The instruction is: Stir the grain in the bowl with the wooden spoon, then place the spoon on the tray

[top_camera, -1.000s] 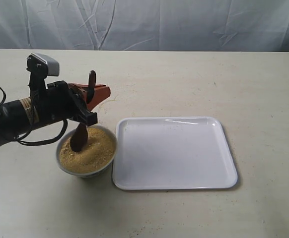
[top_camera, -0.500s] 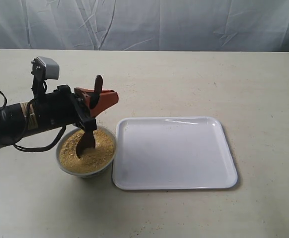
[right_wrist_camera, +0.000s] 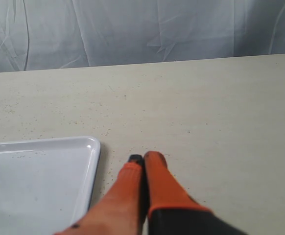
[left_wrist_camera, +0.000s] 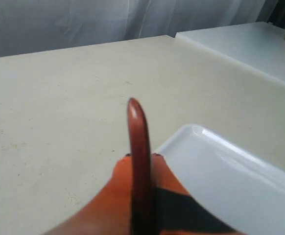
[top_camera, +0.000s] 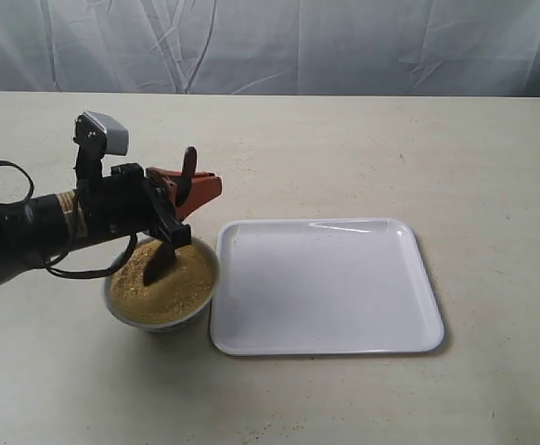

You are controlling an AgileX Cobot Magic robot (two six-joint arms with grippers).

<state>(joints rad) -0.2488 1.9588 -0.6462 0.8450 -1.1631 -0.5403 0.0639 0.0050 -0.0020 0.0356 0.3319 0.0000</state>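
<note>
Left gripper (top_camera: 199,188) squeezes the wooden spoon (top_camera: 161,261) by its handle. The right gripper (right_wrist_camera: 145,164) is closed and holds nothing. The big tray (top_camera: 330,287) lies bare on the surface (top_camera: 391,139), right beside the bowl (top_camera: 159,324). The grain (top_camera: 185,278) fills the bowl, and the spoon's round end dips into it, just below the gripper that holds it. Stirring looks under way; putting the spoon on the tray is not done yet.

Staged lab-like test setup, plain beige tabletop (top_camera: 363,139), wrinkled white cloth backdrop (top_camera: 298,46) hung behind
</note>
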